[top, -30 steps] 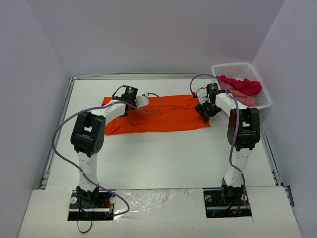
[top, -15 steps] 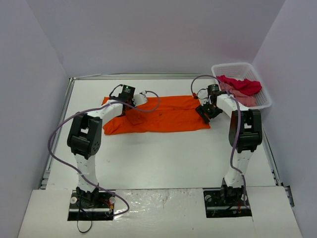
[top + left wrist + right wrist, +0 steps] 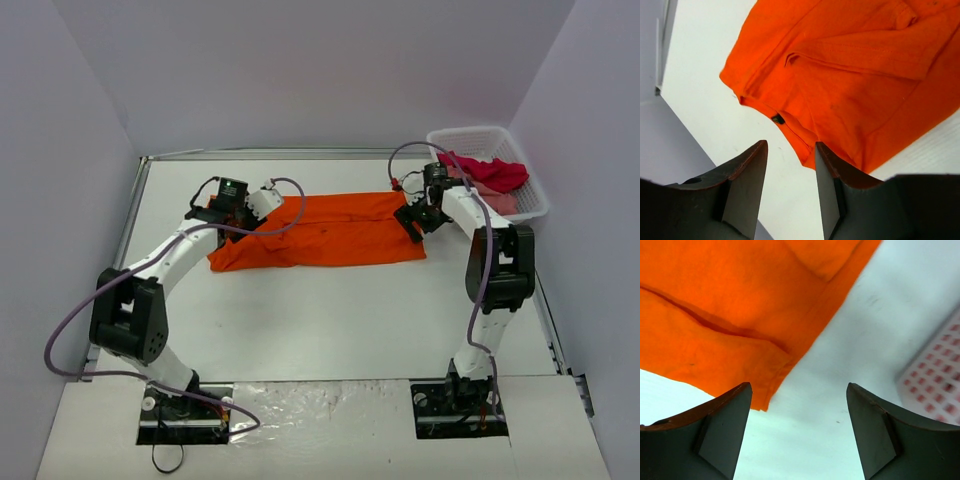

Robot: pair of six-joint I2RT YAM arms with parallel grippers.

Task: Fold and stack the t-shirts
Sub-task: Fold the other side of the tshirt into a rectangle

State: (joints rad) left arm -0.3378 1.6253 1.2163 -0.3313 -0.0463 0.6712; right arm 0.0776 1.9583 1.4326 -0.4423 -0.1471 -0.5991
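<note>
The bright orange t-shirt point(image 3: 320, 230) lies flat as a long folded band across the far middle of the table. My left gripper point(image 3: 204, 213) hovers at the shirt's left end, open and empty. In the left wrist view point(image 3: 790, 145) the shirt's corner point(image 3: 807, 150) sits just beyond the fingertips. My right gripper point(image 3: 412, 218) is wide open and empty over the shirt's right end. Bare table shows between its fingers point(image 3: 799, 386), with the orange hem point(image 3: 715, 305) to the left. The crimson red t-shirt point(image 3: 490, 172) and the dusty pink t-shirt point(image 3: 502, 203) lie crumpled in the basket.
The white lattice basket point(image 3: 470, 133) stands at the far right corner, and its wall shows in the right wrist view point(image 3: 935, 380). Purple cables loop off both arms. Grey walls enclose the table on the left, back and right.
My left arm has swung left and carried its gripper from over the shirt's left part to its left end. My right gripper has risen slightly at the shirt's right end.
</note>
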